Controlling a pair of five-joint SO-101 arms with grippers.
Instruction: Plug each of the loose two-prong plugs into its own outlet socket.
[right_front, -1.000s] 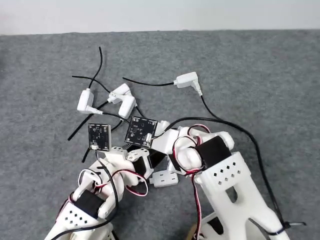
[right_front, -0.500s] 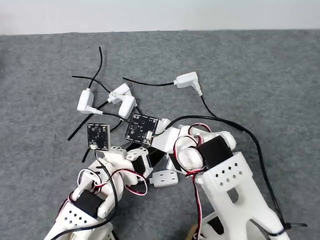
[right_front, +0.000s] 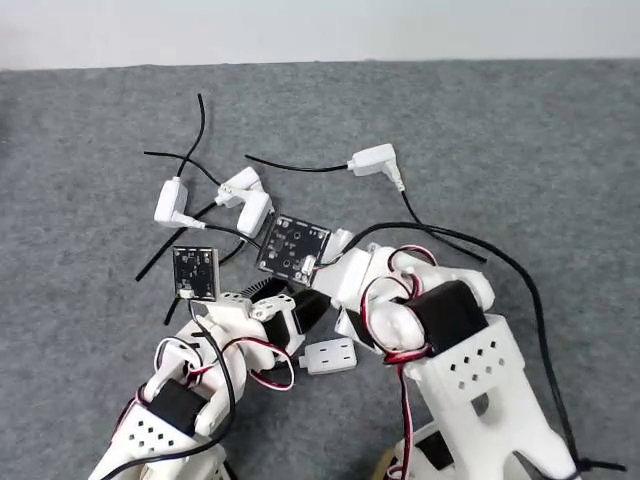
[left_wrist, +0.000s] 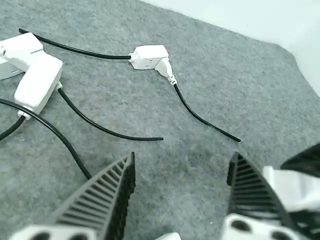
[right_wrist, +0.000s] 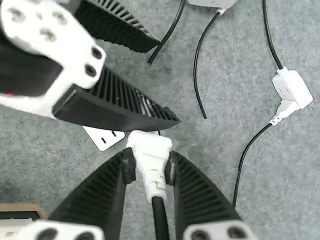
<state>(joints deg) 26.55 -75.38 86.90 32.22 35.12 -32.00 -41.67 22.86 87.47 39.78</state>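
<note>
The right gripper (right_wrist: 150, 161) is clamping a white two-prong plug (right_wrist: 148, 150) between its ribbed black fingers (right_wrist: 95, 200). Its jaws are closing only as far as the plug's body allows, and the plug's black cord (right_wrist: 159, 220) is trailing back between them. The left gripper (left_wrist: 182, 161) is gaping wide over the bare grey mat (left_wrist: 200, 100) and gripping nothing. One of its fingers (right_wrist: 115, 107) is lying just beside the front of the held plug.

The white outlet socket (right_front: 328, 356) is lying flat on the mat between the two arms (its slots are facing up). It is sitting well below the held plug, and the two are not touching.

Farther out, a socket with a plug (right_front: 372, 160) already in it is resting alone, well apart from both arms, with a thin lead (right_front: 300, 169) running off it. A plug and a socket are lying pressed together, and another socket with a plug (right_front: 172, 203) in it is sitting near them.
</note>
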